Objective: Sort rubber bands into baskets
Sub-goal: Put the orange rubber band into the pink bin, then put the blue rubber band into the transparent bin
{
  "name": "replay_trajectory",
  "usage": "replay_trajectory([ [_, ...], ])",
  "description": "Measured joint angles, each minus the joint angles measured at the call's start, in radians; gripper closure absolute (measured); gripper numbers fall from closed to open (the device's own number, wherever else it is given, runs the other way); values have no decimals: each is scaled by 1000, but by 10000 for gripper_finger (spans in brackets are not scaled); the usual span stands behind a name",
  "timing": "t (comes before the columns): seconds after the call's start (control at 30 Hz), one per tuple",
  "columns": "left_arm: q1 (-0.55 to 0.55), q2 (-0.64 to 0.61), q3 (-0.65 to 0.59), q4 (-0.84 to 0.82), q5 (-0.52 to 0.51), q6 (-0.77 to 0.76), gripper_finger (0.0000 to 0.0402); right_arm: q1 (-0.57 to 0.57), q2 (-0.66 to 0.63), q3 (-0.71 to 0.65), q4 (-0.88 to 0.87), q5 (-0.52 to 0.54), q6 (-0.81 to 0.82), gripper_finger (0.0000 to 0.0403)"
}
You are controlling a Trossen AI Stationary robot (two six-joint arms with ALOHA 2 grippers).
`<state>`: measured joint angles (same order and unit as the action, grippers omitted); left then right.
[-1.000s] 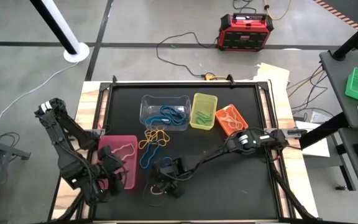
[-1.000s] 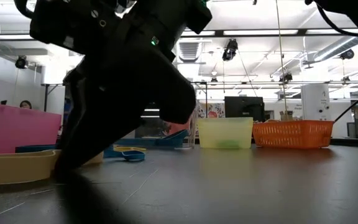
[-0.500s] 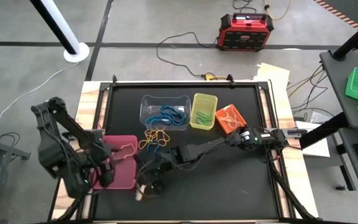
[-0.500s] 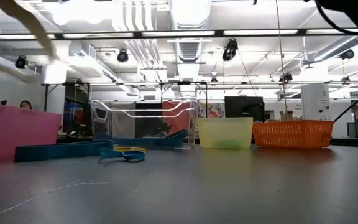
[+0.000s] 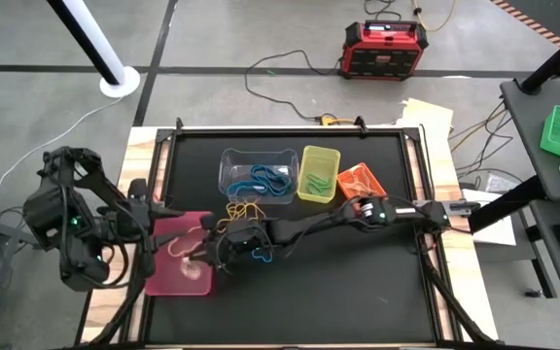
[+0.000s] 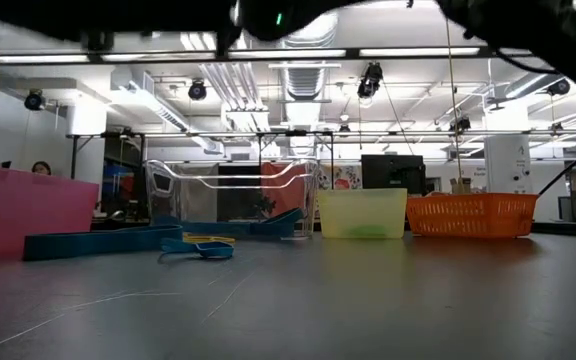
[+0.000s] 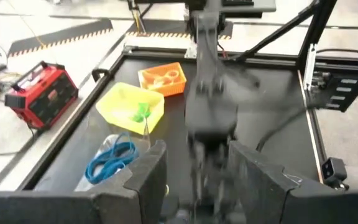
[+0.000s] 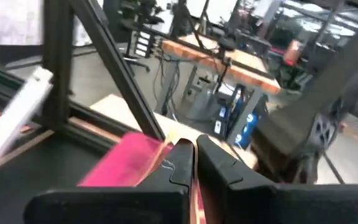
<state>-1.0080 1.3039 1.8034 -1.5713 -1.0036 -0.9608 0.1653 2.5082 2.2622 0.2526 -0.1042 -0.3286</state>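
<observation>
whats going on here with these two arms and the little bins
The robot is sorting rubber bands by colour. The right gripper reaches across to the pink tray, fingers shut on a tan band over it. The left gripper waits, open, at the table's left edge. Blue bands already lie in the clear tub, green in the yellow-green bin, and bands in the orange bin. A loose pile of yellow and blue bands remains on the mat.

overhead down, low level, both showing baskets (image 5: pixel 300 173)
</observation>
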Motion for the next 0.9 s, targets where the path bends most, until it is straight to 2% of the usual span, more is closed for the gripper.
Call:
replay_trajectory([
  [0.1, 0, -2, 1, 0, -8, 10, 245, -6, 41, 8, -3, 54, 37, 391],
  [0.2, 0, -1, -9, 1, -9, 14, 245, -12, 48, 21, -79, 82, 56, 374],
  [0.37, 0, -1, -40, 0, -8, 14, 245, -28, 39, 72, -236, 104, 104, 306],
  [0.57, 0, 1, -63, 0, -8, 3, 245, -39, 38, 74, -307, 107, 112, 239],
  [0.73, 0, 1, -63, 0, -8, 2, 245, -41, 28, 74, -332, 107, 106, 216],
  [0.9, -1, 10, -63, 0, 4, -34, 245, -41, -26, 74, -581, 104, 27, 215],
])
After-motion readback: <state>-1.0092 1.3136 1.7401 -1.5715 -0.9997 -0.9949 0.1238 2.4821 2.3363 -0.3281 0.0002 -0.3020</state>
